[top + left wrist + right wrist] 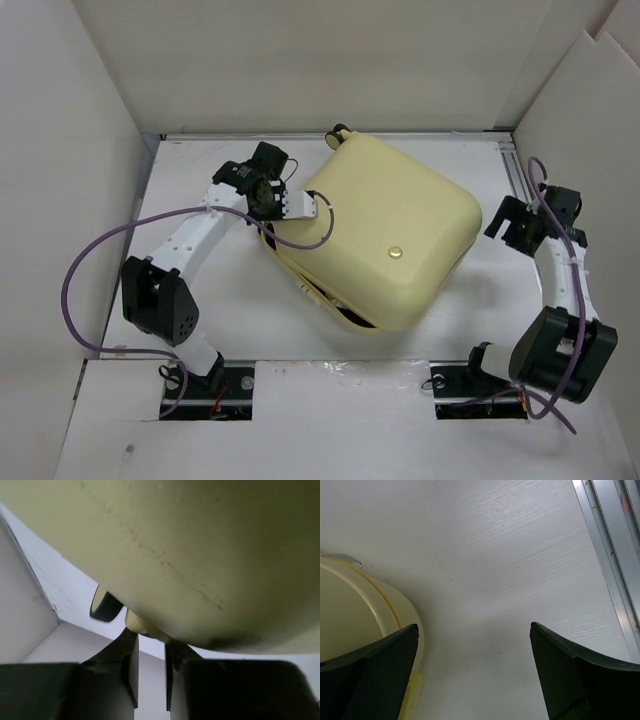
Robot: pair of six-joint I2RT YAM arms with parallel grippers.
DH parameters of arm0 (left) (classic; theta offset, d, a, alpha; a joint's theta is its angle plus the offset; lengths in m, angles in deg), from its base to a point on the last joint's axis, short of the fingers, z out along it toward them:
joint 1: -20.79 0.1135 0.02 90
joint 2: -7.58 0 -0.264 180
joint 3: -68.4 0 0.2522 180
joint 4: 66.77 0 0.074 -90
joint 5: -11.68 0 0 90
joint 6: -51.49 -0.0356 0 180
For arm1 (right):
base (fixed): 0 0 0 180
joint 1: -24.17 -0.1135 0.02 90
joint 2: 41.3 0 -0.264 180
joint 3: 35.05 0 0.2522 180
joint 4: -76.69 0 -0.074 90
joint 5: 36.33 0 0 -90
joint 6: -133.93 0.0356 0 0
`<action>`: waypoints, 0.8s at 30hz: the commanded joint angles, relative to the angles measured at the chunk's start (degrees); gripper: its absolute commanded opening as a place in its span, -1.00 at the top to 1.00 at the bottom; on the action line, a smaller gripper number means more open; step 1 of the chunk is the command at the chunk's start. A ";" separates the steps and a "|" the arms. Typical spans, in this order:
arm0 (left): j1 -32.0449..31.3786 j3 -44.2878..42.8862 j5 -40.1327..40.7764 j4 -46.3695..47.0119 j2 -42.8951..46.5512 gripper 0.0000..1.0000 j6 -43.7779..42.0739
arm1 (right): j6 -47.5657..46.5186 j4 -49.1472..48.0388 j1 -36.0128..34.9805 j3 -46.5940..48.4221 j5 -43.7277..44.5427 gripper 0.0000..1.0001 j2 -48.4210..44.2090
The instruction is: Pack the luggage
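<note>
Reaching out from the near edge of the table (pixel 470 310) w/ both arms, I'm holding my R pincer (pixel 510 222) spread wide, jaws far apart, over bare tabletop near the R side of the luggage (pixel 385 230), w/ nothing between the fingers (pixel 370 675). In the R wrist view the pale yellow rim is curving past one finger, and a metal rail (pixel 605 555) is running along the table's side. A purple cable (pixel 80 270) is looping off my L arm. Further in, my L pincer (pixel 305 205) is lying against the luggage's L edge w/ jaws narrow, only a thin slot showing btwn them in the L wrist view. The tips are sitting right under the shell, and I can't tell if they're pinching anything. The luggage is lying mid-table, turned diagonally, lid almost down, w/ a dark gap showing along its near edge. A wheel (pixel 105 605) is sticking out at its far corner, by the back wall (pixel 300 60).
</note>
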 commanded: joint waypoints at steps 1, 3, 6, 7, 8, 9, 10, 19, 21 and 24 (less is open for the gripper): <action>-0.50 1.22 0.27 2.52 -5.40 1.00 4.60 | 7.34 -4.28 -0.15 -5.36 4.60 -0.93 -7.91; -0.50 1.22 0.27 2.52 -5.40 1.00 5.67 | 9.89 -4.28 -0.15 -8.37 7.59 -0.90 -11.53; -0.50 1.22 -0.26 3.92 -4.01 1.00 8.39 | 13.59 -3.57 -0.15 -13.21 8.49 -0.81 -19.18; 0.10 1.22 -0.26 5.32 -3.47 1.00 9.10 | 13.60 -3.57 -0.15 -14.18 7.70 -0.75 -20.85; 0.11 1.22 -0.78 6.03 -3.47 1.00 9.71 | 14.47 -3.57 -0.15 -16.36 6.56 -0.69 -23.65; 0.11 0.70 -0.79 6.73 -2.60 1.00 11.02 | 14.48 -3.57 -0.15 -17.51 3.15 -0.60 -24.55; 0.81 0.70 -0.79 7.26 -2.07 1.00 11.56 | 14.48 -3.57 -0.15 -18.57 1.29 -0.43 -25.17; 4.86 -0.54 5.53 14.04 -4.16 1.00 14.82 | 18.78 -4.19 -11.30 -26.49 -10.51 -0.46 -24.12; 4.86 -0.54 5.54 14.04 -4.69 1.00 14.82 | 19.92 -4.19 -15.68 -26.49 -11.11 -0.46 -23.59; 4.86 -1.06 5.54 14.65 -4.18 1.00 15.43 | 21.07 -3.67 -19.65 -25.00 -9.63 -0.51 -23.06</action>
